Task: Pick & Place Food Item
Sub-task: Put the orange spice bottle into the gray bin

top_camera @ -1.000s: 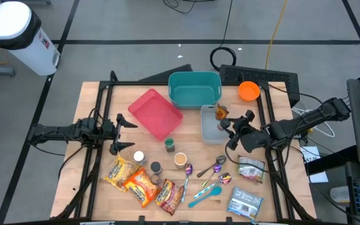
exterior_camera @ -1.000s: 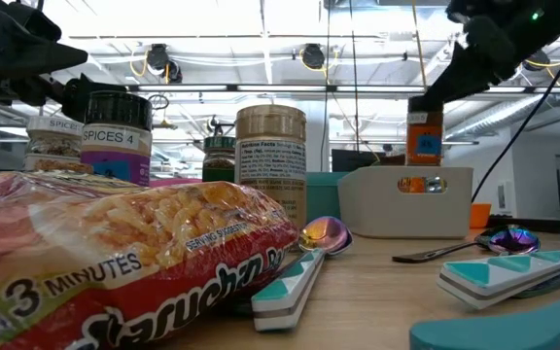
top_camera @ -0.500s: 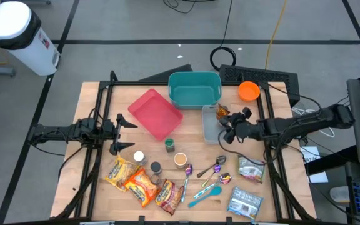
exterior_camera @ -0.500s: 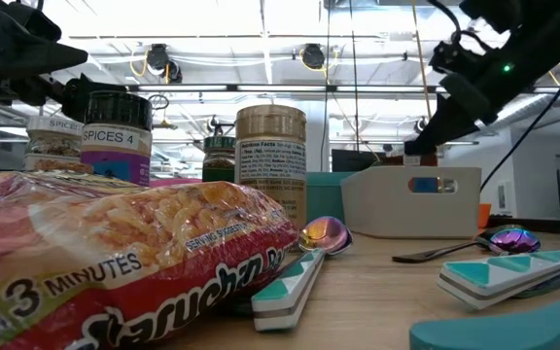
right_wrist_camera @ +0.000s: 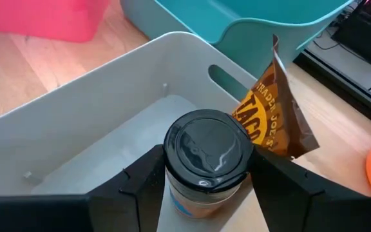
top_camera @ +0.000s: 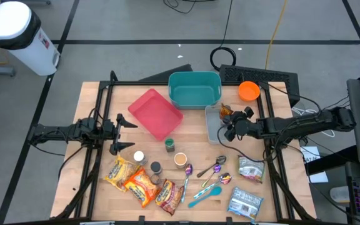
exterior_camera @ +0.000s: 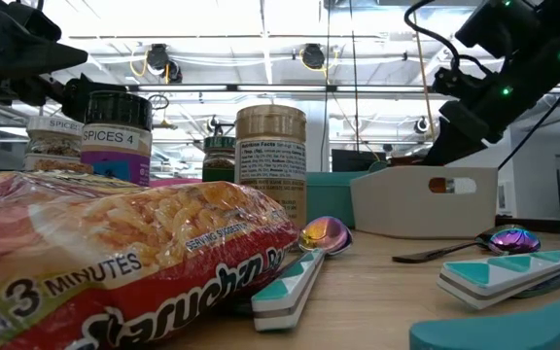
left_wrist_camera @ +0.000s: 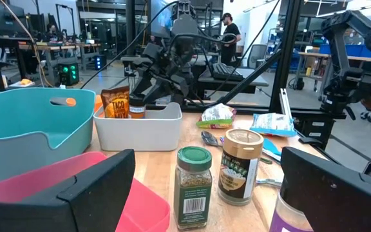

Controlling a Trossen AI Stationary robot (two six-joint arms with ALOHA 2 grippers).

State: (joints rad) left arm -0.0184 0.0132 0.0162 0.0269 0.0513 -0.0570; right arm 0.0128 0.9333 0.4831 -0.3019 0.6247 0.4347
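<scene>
A jar with a black lid (right_wrist_camera: 205, 151) stands inside the white bin (top_camera: 211, 130), and my right gripper (top_camera: 225, 127) is shut on it. Next to the jar, a brown taco packet (right_wrist_camera: 272, 116) leans against the bin's far wall. In the low view the bin's wall (exterior_camera: 406, 204) hides the jar, apart from an orange patch showing through the handle slot (exterior_camera: 450, 184). My left gripper (top_camera: 129, 133) waits open at the table's left side, level, with nothing between its fingers. My right gripper pinches the jar between its two fingers, on opposite sides of the body just under the black lid (right_wrist_camera: 172, 190). The fingers (right_wrist_camera: 140, 183) slant down from the table's right side. The jar stays upright inside the bin; its bottom is hidden.
A teal bin (top_camera: 194, 89) and an orange bowl (top_camera: 249, 91) stand at the far edge, and a pink tray (top_camera: 155, 112) lies left of the white bin. Spice jars (top_camera: 169, 145), noodle packets (top_camera: 139, 181), spoons (top_camera: 211, 172) and pouches (top_camera: 250, 169) fill the near half.
My right gripper has gone down with the jar, from above the white bin's rim to inside it, tipping more steeply as its arm swung. The white bin has slid a little toward the table's right edge.
</scene>
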